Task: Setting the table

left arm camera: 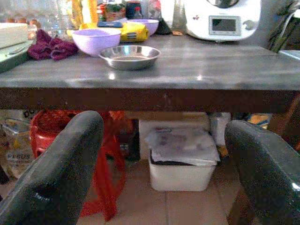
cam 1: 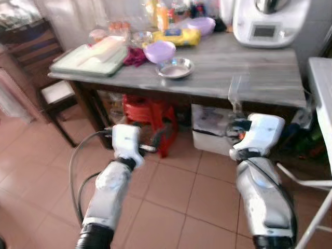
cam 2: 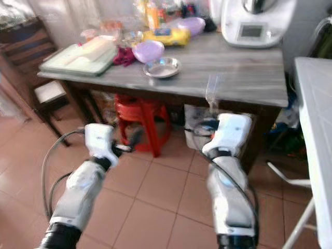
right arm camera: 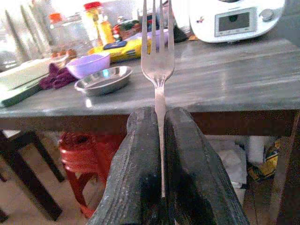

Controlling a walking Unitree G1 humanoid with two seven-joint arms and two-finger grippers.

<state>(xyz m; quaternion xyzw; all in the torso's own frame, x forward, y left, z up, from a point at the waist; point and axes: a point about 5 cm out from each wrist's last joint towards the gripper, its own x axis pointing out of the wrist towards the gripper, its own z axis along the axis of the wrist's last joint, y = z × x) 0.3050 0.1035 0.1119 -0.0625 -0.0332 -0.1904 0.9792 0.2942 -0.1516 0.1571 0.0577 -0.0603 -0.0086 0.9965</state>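
My right gripper (right arm camera: 160, 115) is shut on a steel fork (right arm camera: 158, 61), which stands upright with its tines up, in front of the grey table's (cam 1: 259, 78) near edge. The fork (cam 1: 234, 92) looks blurred in the eye views, above the right gripper (cam 1: 236, 127). My left gripper (left arm camera: 164, 125) is open with nothing between its fingers, held a little above table height in front of the red stool. On the table lie a shallow steel dish (cam 1: 175, 67) and a purple bowl (cam 1: 160, 51) just behind it.
A white kitchen appliance (cam 1: 267, 21) stands at the table's back right. A green tray (cam 1: 88, 59), a dark red cloth (cam 1: 135, 57) and bottles are at the left and back. Under the table are a red stool (cam 1: 150, 111) and a white bin (cam 1: 212, 132). A wooden chair (cam 1: 46, 78) is left, a white table (cam 1: 321, 88) right.
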